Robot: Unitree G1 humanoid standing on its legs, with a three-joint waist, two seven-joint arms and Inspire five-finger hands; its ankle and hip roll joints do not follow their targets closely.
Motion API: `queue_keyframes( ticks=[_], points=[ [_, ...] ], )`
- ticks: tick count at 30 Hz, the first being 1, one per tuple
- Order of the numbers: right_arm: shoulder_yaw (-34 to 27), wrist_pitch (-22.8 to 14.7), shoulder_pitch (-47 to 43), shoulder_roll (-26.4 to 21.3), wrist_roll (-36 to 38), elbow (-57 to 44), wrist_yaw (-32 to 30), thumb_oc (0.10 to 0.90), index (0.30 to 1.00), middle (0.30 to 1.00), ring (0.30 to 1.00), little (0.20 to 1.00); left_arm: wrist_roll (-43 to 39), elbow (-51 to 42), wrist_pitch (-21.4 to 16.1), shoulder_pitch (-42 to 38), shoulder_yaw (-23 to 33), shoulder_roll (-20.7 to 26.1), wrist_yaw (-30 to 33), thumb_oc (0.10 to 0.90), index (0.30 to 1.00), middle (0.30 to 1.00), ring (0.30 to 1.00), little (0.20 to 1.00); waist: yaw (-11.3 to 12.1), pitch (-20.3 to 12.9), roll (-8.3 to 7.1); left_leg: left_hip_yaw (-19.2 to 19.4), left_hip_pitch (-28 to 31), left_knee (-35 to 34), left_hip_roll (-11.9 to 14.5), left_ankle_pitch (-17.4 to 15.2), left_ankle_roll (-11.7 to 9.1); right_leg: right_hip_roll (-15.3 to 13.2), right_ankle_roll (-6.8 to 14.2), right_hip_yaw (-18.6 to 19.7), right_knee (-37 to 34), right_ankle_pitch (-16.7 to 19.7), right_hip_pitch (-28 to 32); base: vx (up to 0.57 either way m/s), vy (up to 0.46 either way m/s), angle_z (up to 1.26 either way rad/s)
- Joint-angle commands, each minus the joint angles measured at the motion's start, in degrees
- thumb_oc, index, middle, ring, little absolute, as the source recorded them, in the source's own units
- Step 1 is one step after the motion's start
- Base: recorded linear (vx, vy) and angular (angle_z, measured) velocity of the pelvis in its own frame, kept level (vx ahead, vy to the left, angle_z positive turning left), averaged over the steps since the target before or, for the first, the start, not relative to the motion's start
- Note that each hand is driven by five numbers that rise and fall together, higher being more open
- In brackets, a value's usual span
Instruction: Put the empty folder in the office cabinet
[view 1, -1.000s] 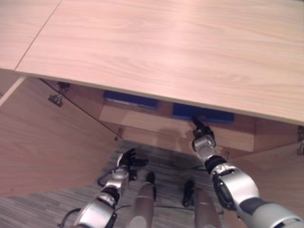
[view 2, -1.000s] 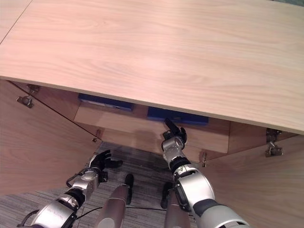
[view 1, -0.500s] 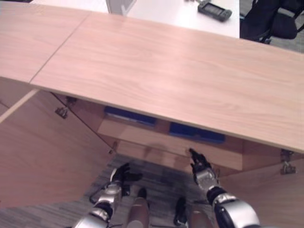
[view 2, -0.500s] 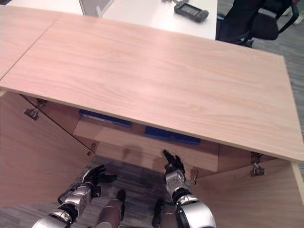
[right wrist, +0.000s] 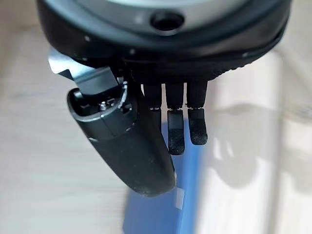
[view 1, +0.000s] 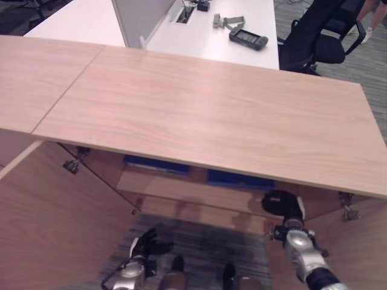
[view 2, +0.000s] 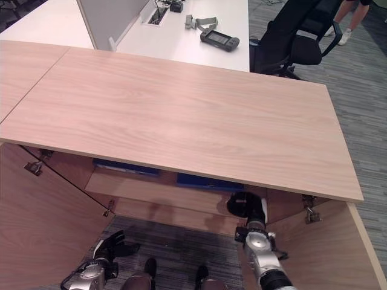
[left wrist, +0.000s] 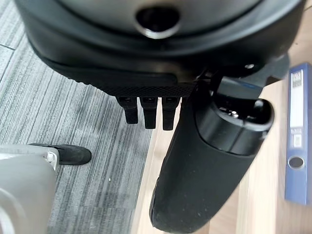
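Observation:
Two blue folders lie flat on the shelf inside the open office cabinet, one on the left [view 1: 156, 164] and one on the right [view 1: 240, 179]. My right hand [view 1: 283, 204] hangs just in front of the shelf edge, beside the right folder [right wrist: 156, 209]; its fingers are curled and hold nothing. Low over the grey carpet, my left hand [view 1: 145, 244] is relaxed and empty. The left wrist view shows a blue folder [left wrist: 297, 131] lying on the wooden shelf, apart from that hand [left wrist: 204, 161].
The cabinet's wide wooden top [view 1: 205, 115] overhangs the shelf. Both doors stand open, left [view 1: 48, 223] and right [view 1: 363, 254]. Behind is a white desk [view 1: 181, 30] with a dark device [view 1: 248, 38], a black office chair [view 1: 326, 42] and a person's legs [view 2: 351, 12].
The camera has tilted up, bringing the desk and chair into view. My right hand has risen beside the right blue folder and its fingers are closing. The left hand stays low.

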Motion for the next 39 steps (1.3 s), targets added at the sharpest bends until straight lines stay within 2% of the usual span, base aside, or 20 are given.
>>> queue_keyframes(
  ticks=[1,4,10,14,19,20,22,31,39],
  points=[
    [-1.10,-4.01,-1.61,-2.14,-8.30,-4.75,-0.55,0.400,0.300,0.300,0.300,0.300,4.39,-0.67,-4.25,-3.07,-1.13,2.18,-0.95,0.800,0.900,0.900,0.900,0.900,0.12,-1.84,1.76,-1.19,5.55,-5.88,3.71,-1.37,-1.56,-3.38,7.00,1.30,3.86,-1.82,0.79,0.00,0.000,0.00],
    [-0.36,-3.53,-1.28,-3.69,-13.00,-4.68,-0.51,0.400,0.300,0.300,0.300,0.300,5.96,-1.27,-4.70,-2.79,-2.14,2.16,-1.50,0.800,0.900,0.900,0.900,0.900,0.22,-2.61,1.61,-1.12,5.85,-7.04,3.59,-1.06,-1.52,-3.43,7.15,1.12,2.79,-1.31,1.01,0.00,0.000,0.00],
    [1.92,-2.78,-3.55,-4.42,-15.58,-0.50,-0.22,0.400,0.300,0.300,0.300,0.300,6.81,-3.40,-5.45,-3.95,-4.19,2.78,-2.17,0.800,0.900,0.900,0.900,0.900,0.71,-2.97,1.42,-1.22,5.70,-7.25,3.52,-1.23,-1.49,-3.40,7.29,1.01,2.39,-1.24,0.72,0.00,0.000,0.00],
    [2.68,-2.47,-6.08,-4.22,-14.45,2.33,-0.32,0.400,0.300,0.300,0.300,0.300,5.48,-5.10,-5.72,-5.47,-4.85,3.50,-2.17,0.800,0.900,0.900,0.900,0.900,1.02,-2.64,1.32,-1.51,4.79,-7.05,3.49,-1.11,-1.52,-3.44,7.37,0.93,2.26,-1.13,0.12,-0.01,-0.007,0.01],
    [4.86,-1.83,-11.97,-2.66,-11.08,9.45,-0.62,0.400,0.300,0.300,0.300,0.300,1.75,-7.67,-6.86,-13.04,-6.38,5.49,-0.83,0.800,0.900,0.900,0.900,0.900,1.55,0.24,1.29,-2.80,-0.02,-4.48,3.02,-0.60,-1.55,-3.67,7.14,0.50,4.05,-1.27,-3.02,-0.10,-0.029,0.09],
    [3.24,-2.26,-11.51,-3.85,-10.11,9.53,-0.57,0.400,0.300,0.300,0.300,0.300,5.31,-9.74,-9.41,-7.98,-6.62,8.62,-2.83,0.800,0.900,0.900,0.900,0.900,2.26,1.08,1.67,-3.17,-0.99,-3.99,2.81,-0.35,-1.54,-3.90,7.11,0.43,4.56,-1.25,-3.55,-0.16,-0.033,0.04],
    [4.11,-2.30,-15.31,-3.88,-9.42,11.81,-0.59,0.400,0.300,0.300,0.300,0.300,0.81,-14.78,-8.46,-12.67,-5.68,11.76,-2.51,0.800,0.900,0.900,0.900,0.900,2.62,3.30,2.53,-4.03,-3.42,-2.90,2.30,0.34,-1.69,-4.28,7.10,-0.25,4.98,-1.11,-4.68,-0.16,-0.015,0.14],
    [8.51,-1.70,-22.84,-2.34,-8.09,16.32,0.00,0.400,0.300,0.300,0.300,0.300,1.11,-11.36,-8.67,-20.46,-8.75,9.03,0.50,0.800,0.900,0.900,0.900,0.900,2.67,6.25,3.15,-4.67,-7.30,-0.84,2.05,1.11,-2.05,-4.94,6.75,-0.32,6.63,-1.41,-7.43,-0.05,-0.004,0.07],
    [9.68,-1.63,-26.76,-1.70,-6.00,20.27,-0.67,0.400,0.300,0.300,0.300,0.300,0.21,-7.87,-9.04,-25.64,-10.21,8.32,2.28,0.800,0.900,0.900,0.900,0.900,2.76,7.95,3.62,-5.27,-9.52,0.73,2.00,1.29,-2.30,-5.11,6.60,-0.43,8.39,-1.95,-9.13,-0.01,-0.009,0.05]
  ],
)
